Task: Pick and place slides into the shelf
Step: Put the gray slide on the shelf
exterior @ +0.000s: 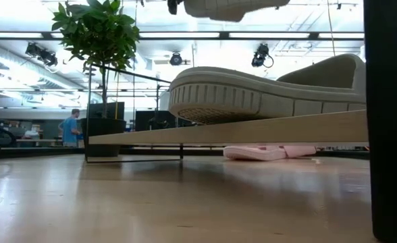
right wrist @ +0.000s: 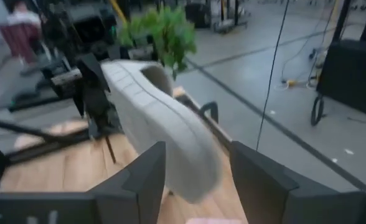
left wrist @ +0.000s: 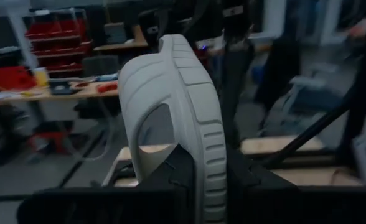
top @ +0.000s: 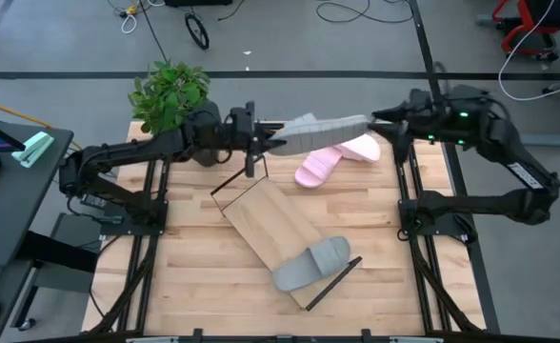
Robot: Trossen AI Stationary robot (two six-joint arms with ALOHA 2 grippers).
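Observation:
A grey slide (top: pixel 323 131) hangs in the air over the table's far part, between both arms. My left gripper (top: pixel 266 143) is shut on its left end. My right gripper (top: pixel 380 124) is open, its fingers standing on either side of the slide's right end (right wrist: pixel 195 174); whether they touch it, I cannot tell. A second grey slide (top: pixel 313 265) lies sole down on the shelf (top: pixel 270 224), a light-wood board set at a slant on the table. Two pink slides (top: pixel 318 167) (top: pixel 361 148) lie on the table beneath the held one. My left gripper (left wrist: pixel 201 162) pinches the grey slide's strap end (left wrist: pixel 198 146) between its two fingers, coming level from the table's left. The slide runs straight out from the fingers toward the right arm. It is lifted clear of the table and roughly level.
A potted plant (top: pixel 170 95) stands at the table's far left corner, just behind the left arm. The shelf's black frame ends (top: pixel 332 283) stick up at its near and far ends. Bare tabletop (top: pixel 185 276) lies left of the shelf, and more right of it.

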